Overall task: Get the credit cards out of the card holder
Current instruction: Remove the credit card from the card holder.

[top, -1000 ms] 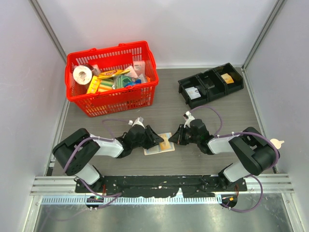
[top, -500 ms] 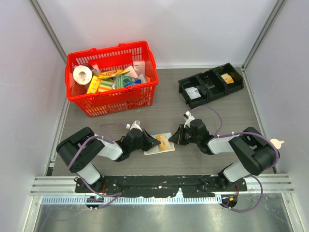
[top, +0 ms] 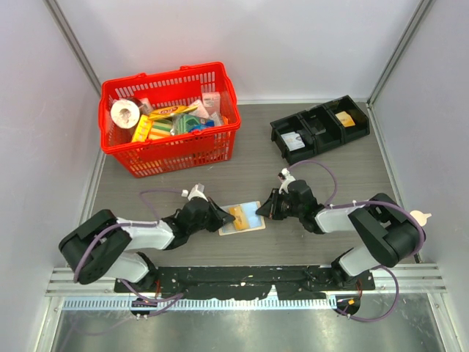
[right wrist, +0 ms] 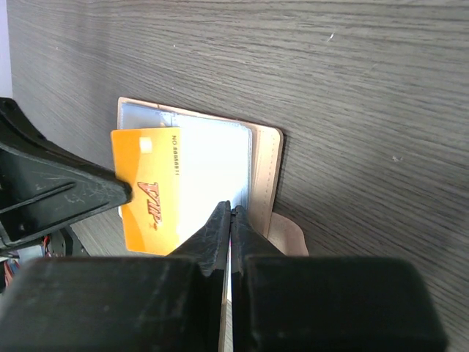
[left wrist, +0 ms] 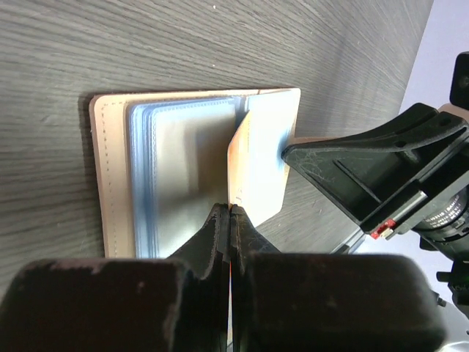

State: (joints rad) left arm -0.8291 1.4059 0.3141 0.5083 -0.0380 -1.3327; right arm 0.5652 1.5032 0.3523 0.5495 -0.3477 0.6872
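Where the two arms meet near the front edge of the grey table [top: 330,176], the card holder [top: 251,221] lies open and flat, its tan cover facing down and its pale blue-grey sleeves [left wrist: 176,169] facing up. One yellow-orange credit card [right wrist: 150,191] juts out past the sleeves on the side of the left arm and is tilted up from the holder. The left gripper [left wrist: 231,213] is fully closed, with the card's edge pinched between its fingertips. The right gripper [right wrist: 231,213] is likewise closed, its fingertips meeting on the opposite edge of the card holder, at a pale sleeve just beside the stitched tan border. The closure tab [right wrist: 287,236] lies flat on the table beside that gripper. A red basket [top: 168,158] of goods stands far left, and a black three-part tray [top: 316,126] stands far right, both well apart from the holder.
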